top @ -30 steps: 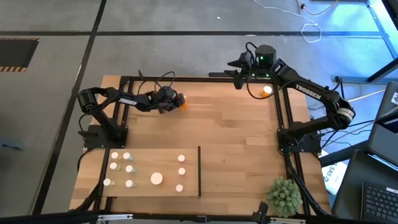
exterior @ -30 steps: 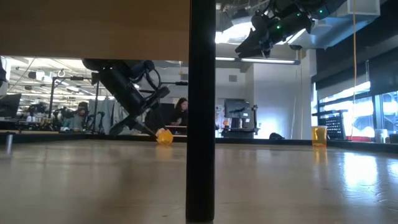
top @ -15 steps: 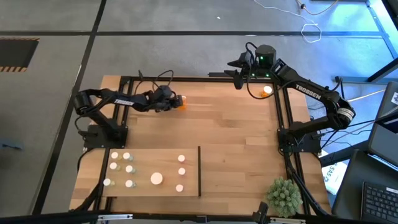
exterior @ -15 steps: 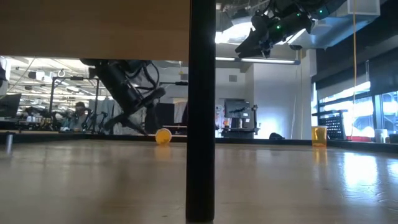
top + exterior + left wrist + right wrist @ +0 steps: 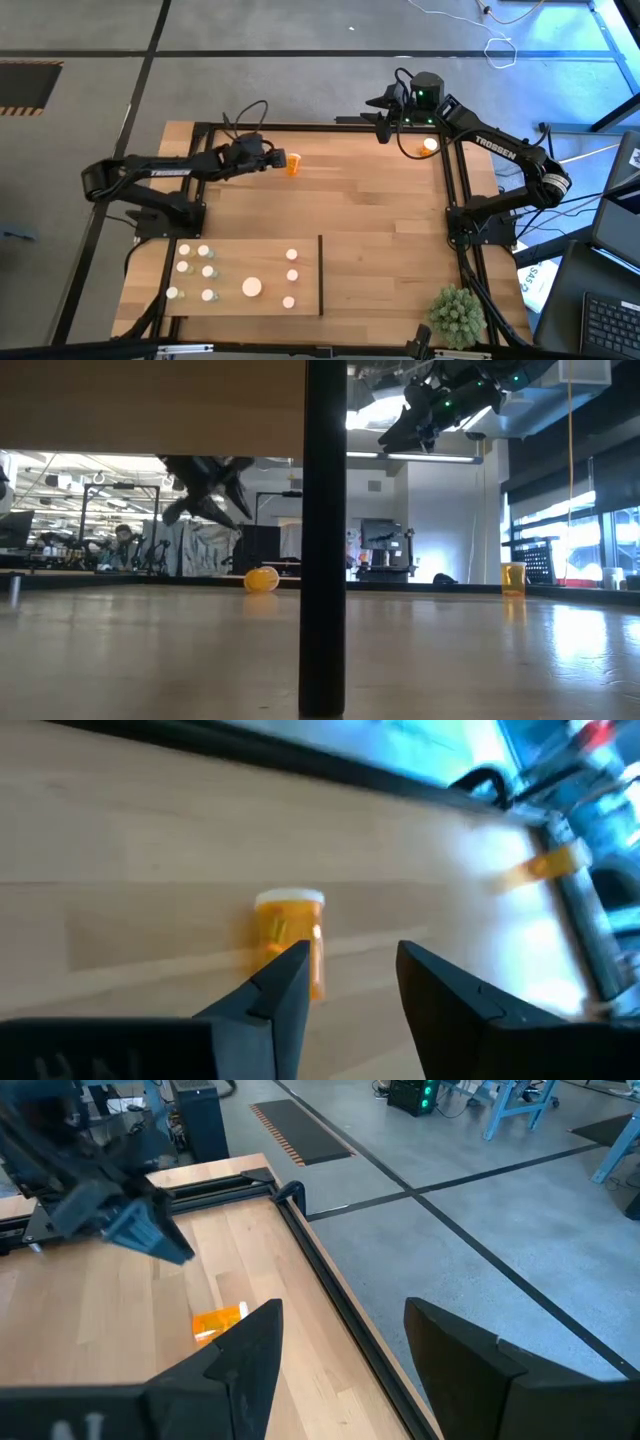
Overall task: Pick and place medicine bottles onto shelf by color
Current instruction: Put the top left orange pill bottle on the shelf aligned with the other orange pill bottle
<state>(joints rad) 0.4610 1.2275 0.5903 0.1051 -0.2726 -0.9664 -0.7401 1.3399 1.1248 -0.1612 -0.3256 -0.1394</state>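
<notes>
In the upper left of the overhead picture, the left hand (image 5: 268,160) hangs above the wooden surface (image 5: 380,210), its fingers narrowly parted and empty. An orange medicine bottle (image 5: 292,164) lies on its side just beside it. The right hand (image 5: 383,108) waits at the top edge, fingers spread wide. Ten white-capped bottles (image 5: 251,287) stand on the shelf (image 5: 230,262) at lower left.

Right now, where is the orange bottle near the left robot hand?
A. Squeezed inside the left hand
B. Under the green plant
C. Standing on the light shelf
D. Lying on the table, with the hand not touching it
D. The orange bottle lies on its side on the planked table, and the open left gripper sits just beside it, not touching.
</notes>
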